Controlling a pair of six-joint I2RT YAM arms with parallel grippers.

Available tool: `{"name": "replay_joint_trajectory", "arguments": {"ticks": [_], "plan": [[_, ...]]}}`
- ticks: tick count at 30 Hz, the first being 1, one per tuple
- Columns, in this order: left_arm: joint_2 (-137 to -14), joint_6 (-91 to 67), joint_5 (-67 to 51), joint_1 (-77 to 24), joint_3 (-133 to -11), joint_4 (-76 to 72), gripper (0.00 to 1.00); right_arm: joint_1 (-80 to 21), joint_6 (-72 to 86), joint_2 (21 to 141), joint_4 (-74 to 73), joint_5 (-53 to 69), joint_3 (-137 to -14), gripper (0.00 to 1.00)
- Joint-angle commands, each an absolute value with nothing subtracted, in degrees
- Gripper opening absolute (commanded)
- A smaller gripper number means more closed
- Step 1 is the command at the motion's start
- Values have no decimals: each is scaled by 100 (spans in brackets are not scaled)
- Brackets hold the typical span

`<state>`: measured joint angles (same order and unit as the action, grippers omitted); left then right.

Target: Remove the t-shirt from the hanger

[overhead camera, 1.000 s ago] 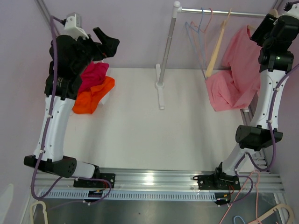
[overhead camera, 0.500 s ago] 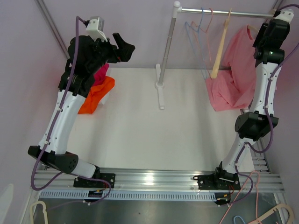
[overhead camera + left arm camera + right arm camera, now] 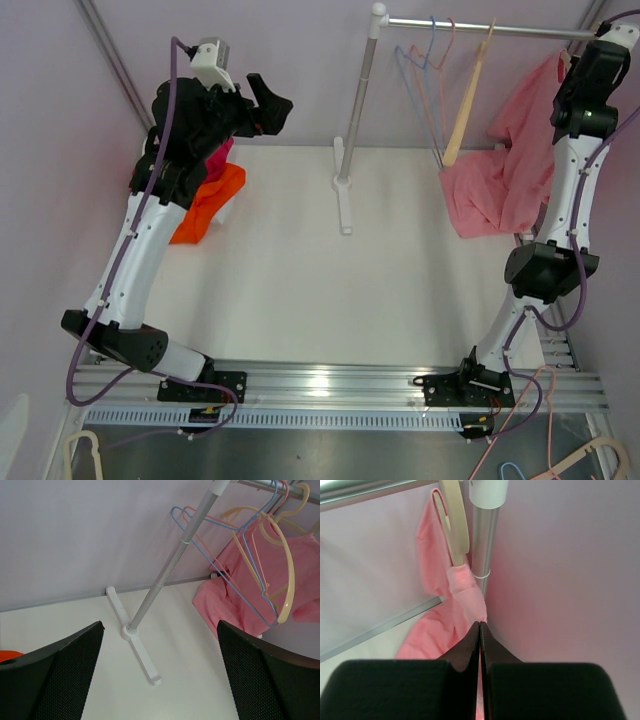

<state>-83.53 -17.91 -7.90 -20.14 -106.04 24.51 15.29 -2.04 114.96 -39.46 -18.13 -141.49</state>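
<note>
Stretching upward, right gripper (image 3: 480, 626) pinches t-shirt (image 3: 451, 587); left gripper (image 3: 159, 626) gapes.

We see our right gripper (image 3: 480, 626) with its two dark fingers pressed together, a thin pink sliver showing in the seam between them. Their tips meet the hem of the pink t-shirt (image 3: 432, 555), which hangs from a cream hanger (image 3: 455, 525) just beside the rack's metal upright pole (image 3: 482, 550) with its white cap (image 3: 489, 492).

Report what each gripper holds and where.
The right gripper pinches the pink t-shirt at a bunched fold below the hanger. The left gripper is open, holding nothing.
</note>
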Motion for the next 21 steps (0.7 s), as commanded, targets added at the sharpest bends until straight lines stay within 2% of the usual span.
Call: {"name": "replay_joint_trajectory", "arguments": {"ticks": [1,11,18,21], "plan": [[-8271,-1679,-791,-2074,-10521,2276,100,1556,-44,11136,-4262,-1583,-14344,0],[-8209,-1723,-826,-2074,-10345,2241,99,1503,579,10916,-4377,-62,-14062,0],[-8156,-1749,-835,-2074,-10266,2188,100,1257,641,10776,-4719,-255,-13922,0],[-8139,-1749,-852,-2083,-10248,2180,99,1196,659,10451,-4676,-290,-13501,0]]}}
